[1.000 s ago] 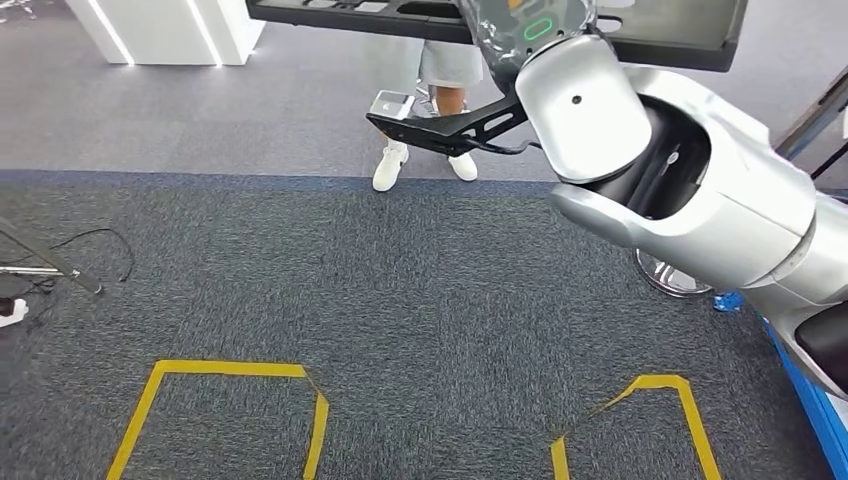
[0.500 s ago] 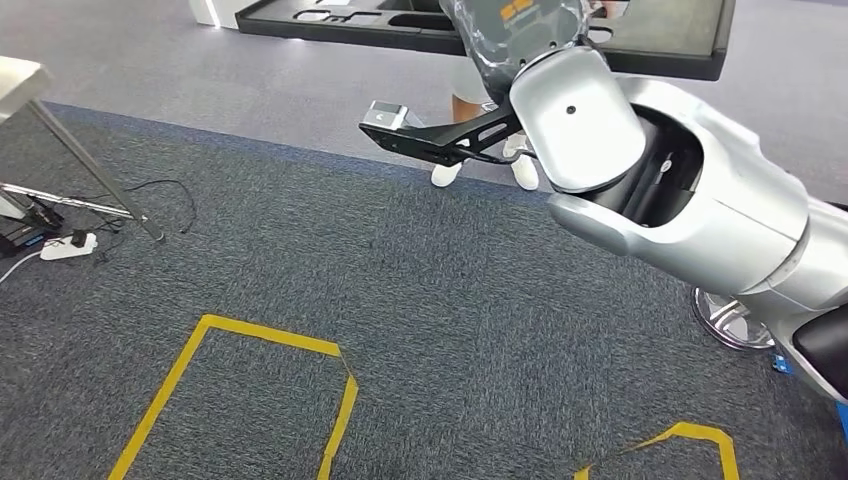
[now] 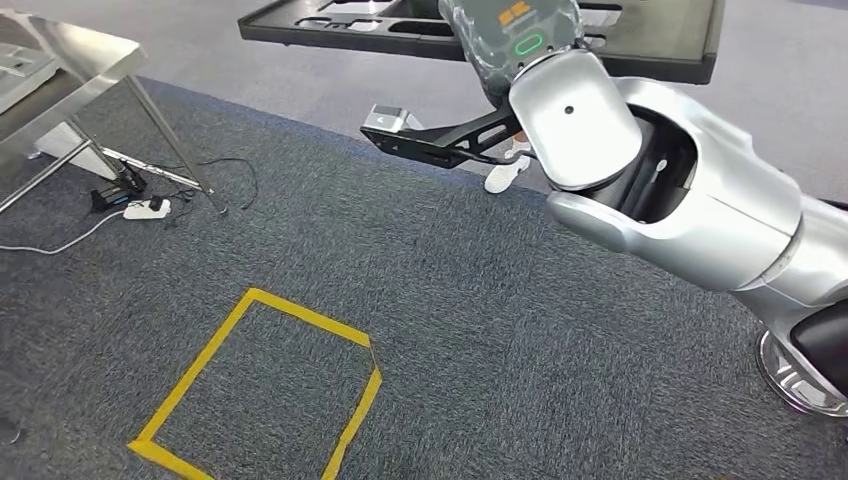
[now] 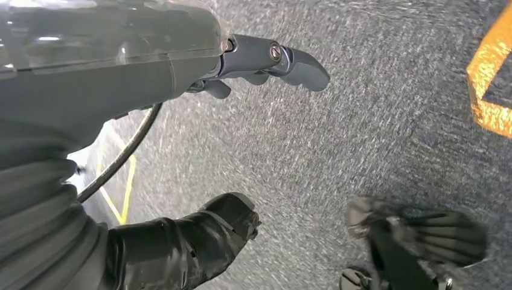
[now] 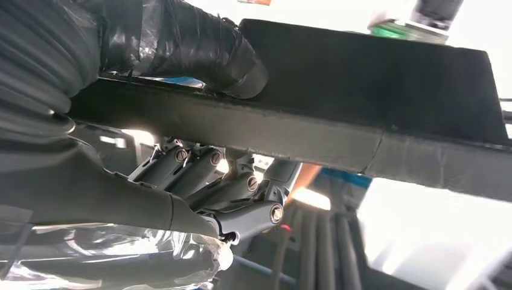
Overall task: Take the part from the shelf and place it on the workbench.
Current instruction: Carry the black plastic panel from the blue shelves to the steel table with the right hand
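Observation:
A large flat black part (image 3: 660, 40) with shaped recesses is held up in front of me, across the top of the head view. My right hand (image 3: 515, 40), wrapped in clear film, grips its near edge. In the right wrist view the thumb (image 5: 199, 45) lies on one face of the black part (image 5: 374, 66) and the fingers (image 5: 205, 181) curl under the other. My left hand (image 4: 151, 66) hangs over the carpet with its fingers apart and holds nothing. A steel table (image 3: 70, 55) stands at the far left.
Grey carpet carries a yellow tape square (image 3: 270, 380). Cables and a white power strip (image 3: 150, 207) lie under the steel table. A person's white shoe (image 3: 505, 175) shows below the part. A round metal base (image 3: 800, 375) stands at the right edge.
The whole picture has shifted as the camera turned: the steel table has come in at the left and the tape marks have slid right. My right hand holds the part as before.

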`<action>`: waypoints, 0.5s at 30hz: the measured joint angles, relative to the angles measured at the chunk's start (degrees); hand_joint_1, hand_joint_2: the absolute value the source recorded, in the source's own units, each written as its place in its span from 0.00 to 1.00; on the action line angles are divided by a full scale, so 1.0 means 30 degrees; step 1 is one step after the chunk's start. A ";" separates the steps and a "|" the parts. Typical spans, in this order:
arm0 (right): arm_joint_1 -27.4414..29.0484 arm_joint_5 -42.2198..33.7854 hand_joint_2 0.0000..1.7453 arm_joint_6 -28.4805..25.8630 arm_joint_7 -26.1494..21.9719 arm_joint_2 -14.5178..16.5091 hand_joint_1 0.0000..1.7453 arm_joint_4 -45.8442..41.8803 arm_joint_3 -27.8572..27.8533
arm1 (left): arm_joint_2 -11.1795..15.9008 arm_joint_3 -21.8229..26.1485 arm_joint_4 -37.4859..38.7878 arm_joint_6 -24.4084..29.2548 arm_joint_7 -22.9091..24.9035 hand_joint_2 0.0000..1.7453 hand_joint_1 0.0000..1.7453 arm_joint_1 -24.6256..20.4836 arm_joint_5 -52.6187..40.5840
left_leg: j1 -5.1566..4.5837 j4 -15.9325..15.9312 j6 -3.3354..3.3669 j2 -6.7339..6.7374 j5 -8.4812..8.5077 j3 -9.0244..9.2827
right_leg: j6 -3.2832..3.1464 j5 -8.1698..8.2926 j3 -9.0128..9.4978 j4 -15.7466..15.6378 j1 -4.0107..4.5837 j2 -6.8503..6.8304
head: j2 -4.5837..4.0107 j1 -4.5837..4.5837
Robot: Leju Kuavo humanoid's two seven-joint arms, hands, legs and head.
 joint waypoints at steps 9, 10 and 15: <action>0.0153 -0.0672 1.00 -0.0552 -0.0053 0.0127 1.00 0.0040 0.0222 | 0.0071 0.0055 0.0000 -0.0122 0.0233 1.00 0.00 -0.0015 0.0117 | -0.0872 -0.3908 0.0985 0.1520 0.1551 0.2190 | 0.0035 -0.0223 0.0153 -0.0079 0.0385 -0.2008 | 0.0000 -0.0005; 0.0160 -0.0701 1.00 -0.0575 -0.0062 0.0166 1.00 0.0051 0.0222 | 0.0095 0.0062 0.0000 -0.0122 0.0246 1.00 0.00 -0.0004 0.0118 | -0.0852 -0.4034 0.1061 0.1251 0.1628 0.2237 | 0.0114 -0.0269 0.0180 -0.0106 0.0370 -0.2173 | 0.0002 0.0000; 0.0143 -0.0791 1.00 -0.0706 -0.0065 0.0226 1.00 0.0139 0.0222 | 0.0115 0.0069 0.0000 -0.0133 0.0333 1.00 0.00 0.0021 0.0142 | -0.0550 -0.4606 0.1351 0.0251 0.1897 0.2633 | 0.0377 -0.2159 -0.1313 0.3335 0.0189 -0.0164 | 0.0004 0.0038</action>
